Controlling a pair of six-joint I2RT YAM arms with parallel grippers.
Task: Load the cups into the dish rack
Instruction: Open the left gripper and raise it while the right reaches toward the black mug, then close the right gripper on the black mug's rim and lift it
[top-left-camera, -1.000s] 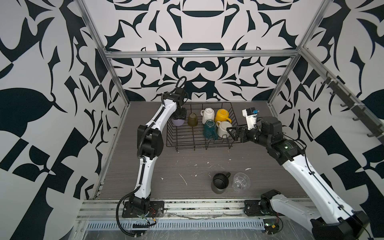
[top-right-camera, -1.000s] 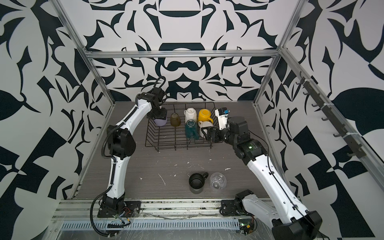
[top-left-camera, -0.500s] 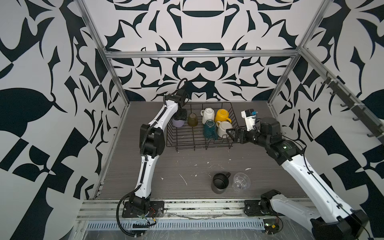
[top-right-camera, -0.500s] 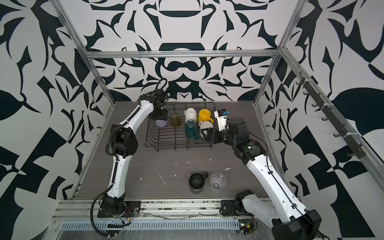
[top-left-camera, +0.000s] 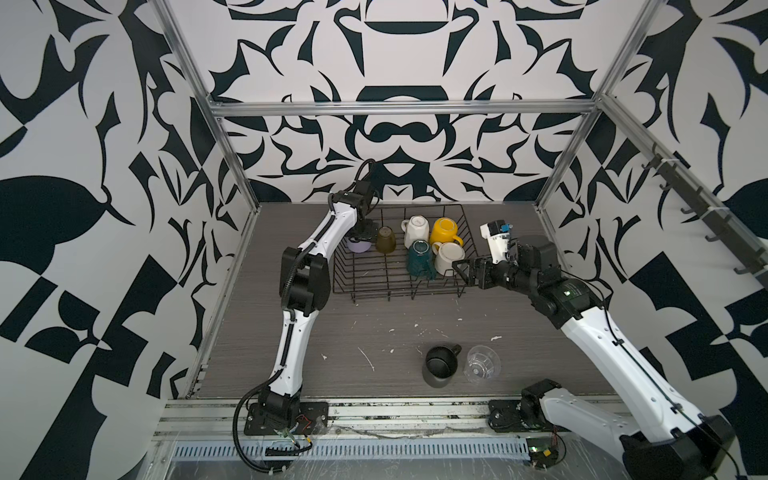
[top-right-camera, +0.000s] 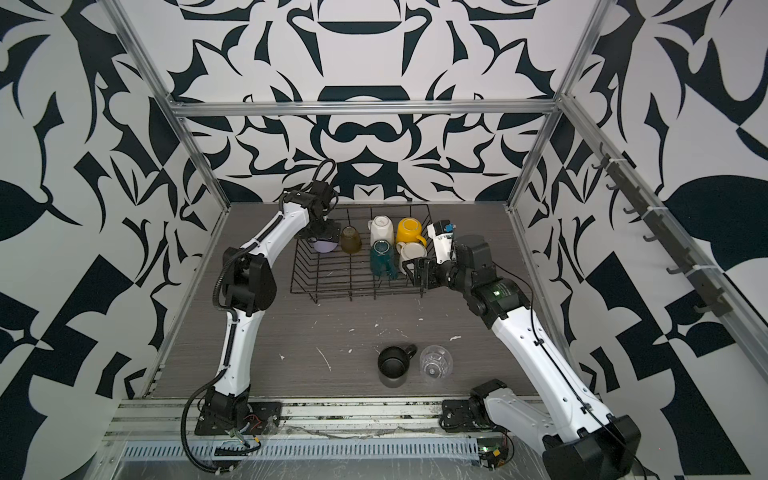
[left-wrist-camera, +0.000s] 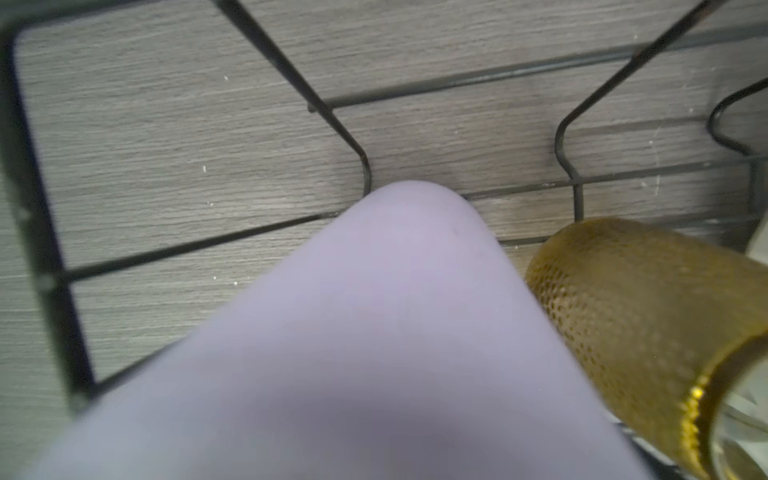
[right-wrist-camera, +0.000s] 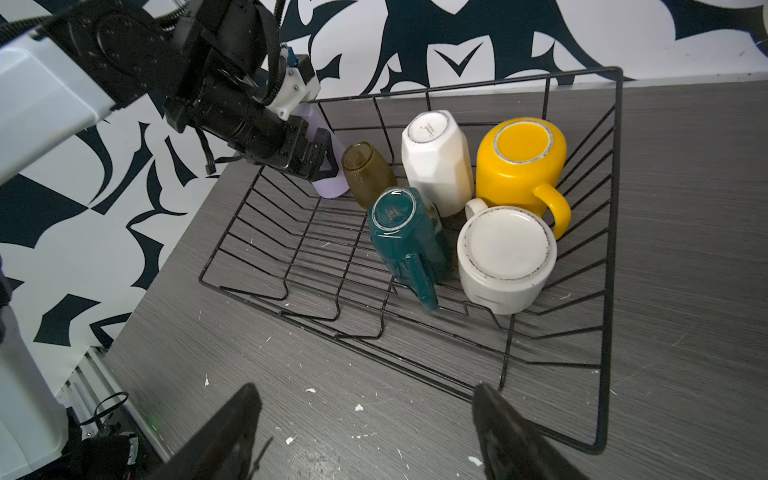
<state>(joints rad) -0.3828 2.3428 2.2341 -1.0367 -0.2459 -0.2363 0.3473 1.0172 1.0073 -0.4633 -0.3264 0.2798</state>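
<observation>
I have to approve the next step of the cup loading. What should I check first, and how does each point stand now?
1. lilac tumbler inside the dish rack: ok, far left corner, beside the amber glass.
2. left gripper clear of the tumbler: cannot tell.
3. right gripper open and empty: ok.
4. Everything loaded: not ok; black mug and clear glass stand on the table.
5. Free rack floor: ok, near left part bare.

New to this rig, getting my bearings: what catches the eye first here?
A black wire dish rack at the far middle of the grey wood-grain table holds six cups, the upside-down yellow ceramic mug brightest. Near the front edge, a black mug and a clear glass sit side by side.
</observation>
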